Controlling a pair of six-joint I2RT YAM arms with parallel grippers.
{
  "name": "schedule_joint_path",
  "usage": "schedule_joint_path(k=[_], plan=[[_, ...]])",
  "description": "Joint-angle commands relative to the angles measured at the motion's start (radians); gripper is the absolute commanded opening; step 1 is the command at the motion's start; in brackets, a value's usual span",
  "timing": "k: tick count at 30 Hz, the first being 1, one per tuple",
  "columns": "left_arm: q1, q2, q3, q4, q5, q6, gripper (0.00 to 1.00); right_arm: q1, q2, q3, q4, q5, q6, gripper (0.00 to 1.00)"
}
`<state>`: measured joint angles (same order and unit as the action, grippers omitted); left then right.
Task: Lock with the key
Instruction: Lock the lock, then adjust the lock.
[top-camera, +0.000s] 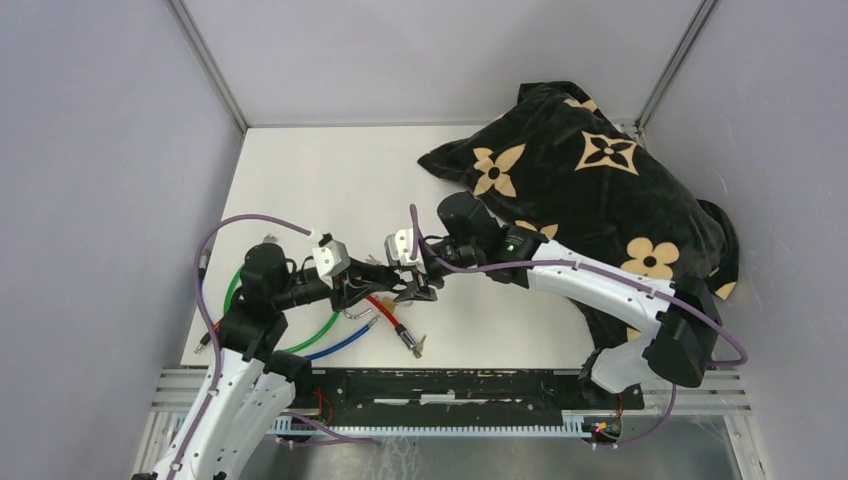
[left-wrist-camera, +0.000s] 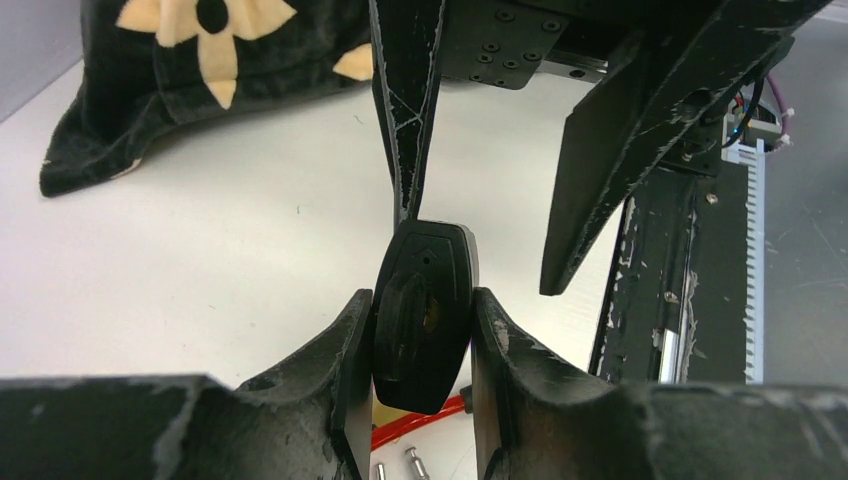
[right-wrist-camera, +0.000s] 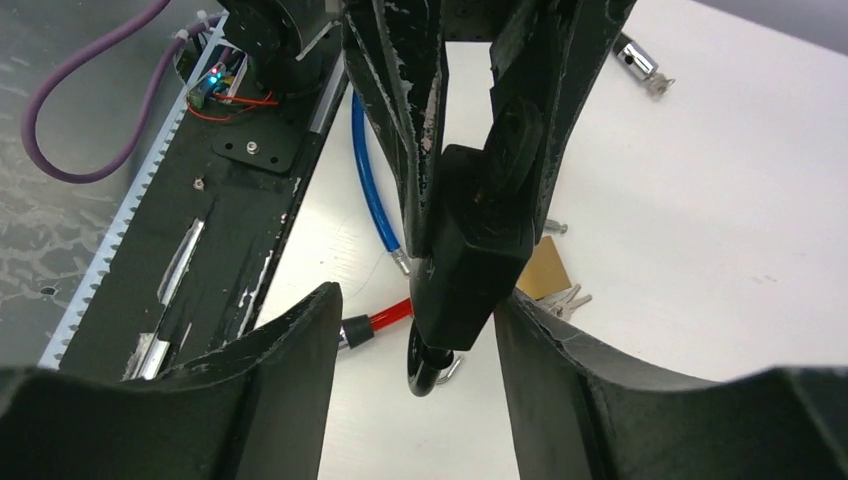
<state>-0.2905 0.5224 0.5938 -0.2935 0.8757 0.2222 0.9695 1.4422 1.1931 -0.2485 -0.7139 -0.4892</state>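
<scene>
Well above the white desk (top-camera: 320, 190), the left claw (left-wrist-camera: 422, 335) is clamped tight on a black lock (left-wrist-camera: 440, 290), its key (right-wrist-camera: 510, 150) seated in one end, above red cable (top-camera: 385, 310) and blue cable (top-camera: 340, 345). The right claw (right-wrist-camera: 418, 300) stands parted, its fingers flanking the lock. A flower-patterned black cloth (top-camera: 600, 180) lies far right.

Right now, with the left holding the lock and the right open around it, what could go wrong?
1. Only the left gripper pinches the lock; the open right gripper closing off-centre could twist it loose.
2. The two grippers are crowded together and may collide.
3. The red cable and keys lie on the table beneath and might snag.
</scene>
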Motion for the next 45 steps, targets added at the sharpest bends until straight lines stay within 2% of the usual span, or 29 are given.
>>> schedule_joint_path(k=[1,4,11,14,17,21,22,24,26,29,30,37,41,45], plan=[[-0.001,-0.004,0.063,0.030,0.037,0.077,0.02,0.009,0.016,0.033,0.000,0.028,0.013,0.59],[-0.003,-0.004,0.060,0.034,0.043,0.074,0.02,0.012,0.033,0.031,0.053,0.020,0.049,0.51],[-0.004,-0.012,0.064,0.040,0.060,0.060,0.02,0.014,0.078,0.043,0.084,0.052,0.065,0.46],[-0.004,-0.015,0.058,0.040,0.061,0.058,0.02,0.013,0.085,0.045,0.099,0.051,0.075,0.31],[-0.006,-0.015,0.057,0.040,0.067,0.056,0.02,0.014,0.072,0.032,0.134,0.052,0.092,0.01],[-0.006,-0.022,0.049,0.054,0.086,0.045,0.02,0.007,0.036,-0.017,0.238,0.039,0.154,0.00],[-0.006,-0.028,0.043,0.072,0.089,0.031,0.07,0.001,0.024,-0.036,0.294,0.037,0.184,0.00],[-0.005,-0.038,0.029,0.129,0.087,-0.024,0.42,-0.019,-0.011,-0.097,0.417,0.024,0.271,0.00],[-0.006,-0.043,0.017,0.196,0.059,-0.104,0.67,-0.040,-0.054,-0.172,0.583,0.025,0.388,0.00],[-0.006,-0.054,0.003,0.302,-0.009,-0.234,0.97,-0.062,-0.118,-0.268,0.769,0.078,0.500,0.00],[-0.005,-0.058,0.001,0.330,-0.030,-0.269,0.99,-0.068,-0.140,-0.299,0.824,0.099,0.534,0.00],[0.001,-0.121,-0.077,0.537,-0.070,-0.493,0.98,-0.083,-0.240,-0.440,1.213,0.246,0.751,0.00],[0.001,-0.124,-0.169,0.726,-0.076,-0.627,0.84,-0.078,-0.233,-0.481,1.446,0.302,0.864,0.00],[-0.001,-0.081,-0.180,0.834,-0.102,-0.687,0.76,-0.035,-0.192,-0.477,1.586,0.325,0.892,0.00]])
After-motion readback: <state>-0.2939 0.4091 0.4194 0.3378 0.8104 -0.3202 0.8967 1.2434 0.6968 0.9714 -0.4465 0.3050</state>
